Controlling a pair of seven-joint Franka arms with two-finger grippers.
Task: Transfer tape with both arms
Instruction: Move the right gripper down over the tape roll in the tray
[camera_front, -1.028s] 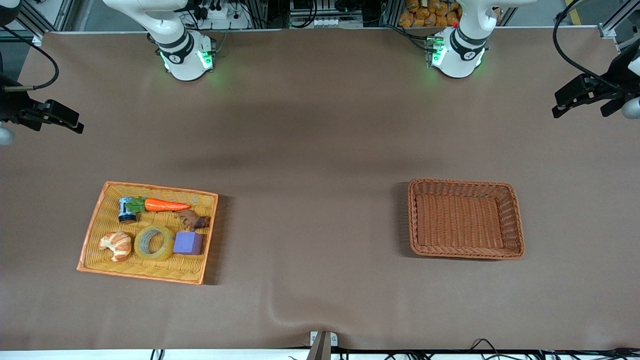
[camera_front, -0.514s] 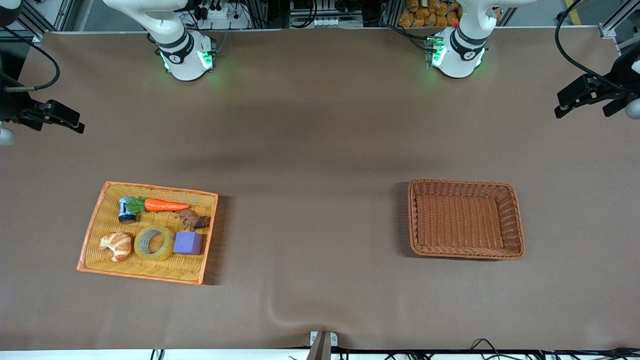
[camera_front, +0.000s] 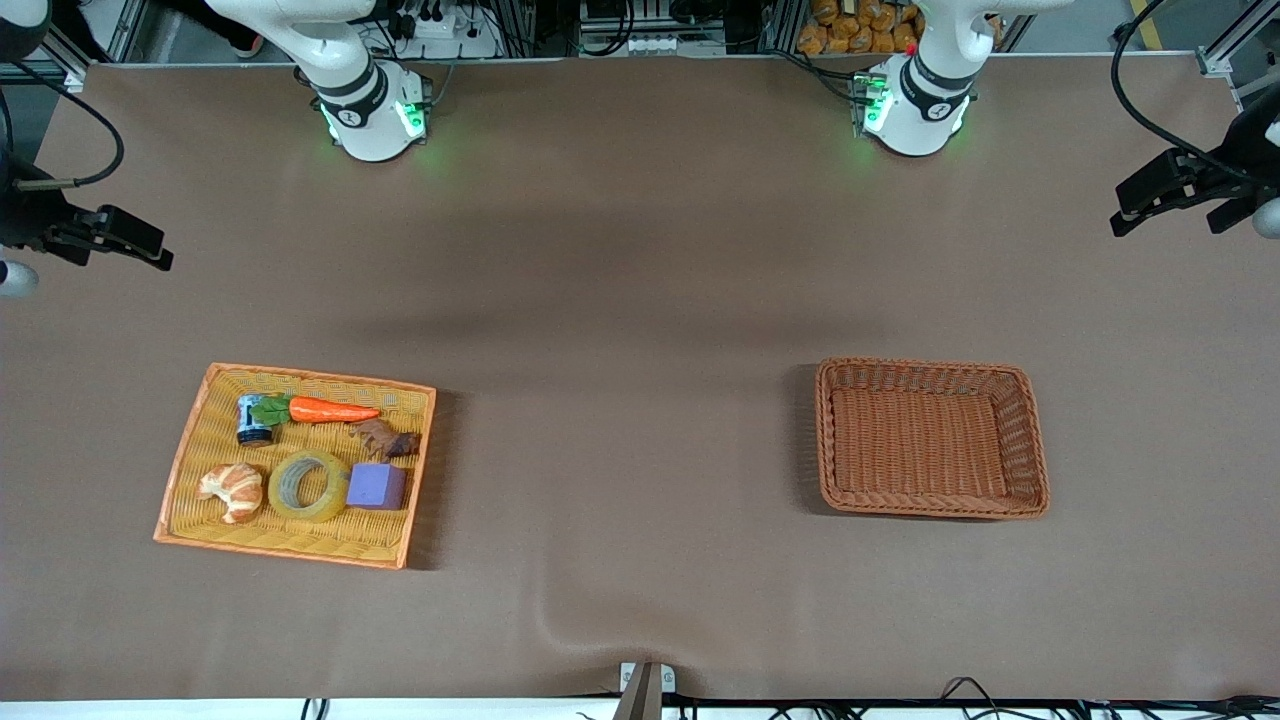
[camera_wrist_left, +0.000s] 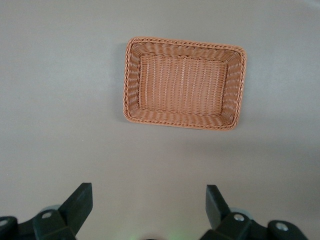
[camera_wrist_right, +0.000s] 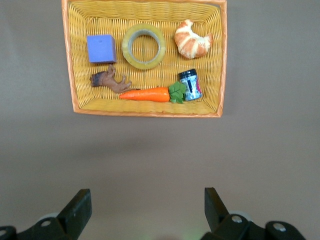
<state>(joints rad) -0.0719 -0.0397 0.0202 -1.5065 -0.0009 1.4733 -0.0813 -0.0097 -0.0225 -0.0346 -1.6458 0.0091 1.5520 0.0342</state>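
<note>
The tape (camera_front: 308, 486), a translucent yellowish ring, lies flat in the yellow tray (camera_front: 200, 445) between a croissant (camera_front: 232, 490) and a purple cube (camera_front: 377, 486). It also shows in the right wrist view (camera_wrist_right: 144, 46). My right gripper (camera_front: 140, 245) is open and empty, high over the table at the right arm's end, well away from the tray. Its jaws (camera_wrist_right: 148, 207) stand wide apart over bare table. My left gripper (camera_front: 1150, 195) is open and empty, high over the left arm's end, and its jaws (camera_wrist_left: 149, 205) are wide apart.
The tray also holds a carrot (camera_front: 330, 410), a small dark jar (camera_front: 252, 420) and a brown toy figure (camera_front: 385, 440). An empty brown wicker basket (camera_front: 932, 438) sits toward the left arm's end and shows in the left wrist view (camera_wrist_left: 185, 83).
My right gripper has barely moved. My left gripper has shifted a little. The tape and the other objects have not moved.
</note>
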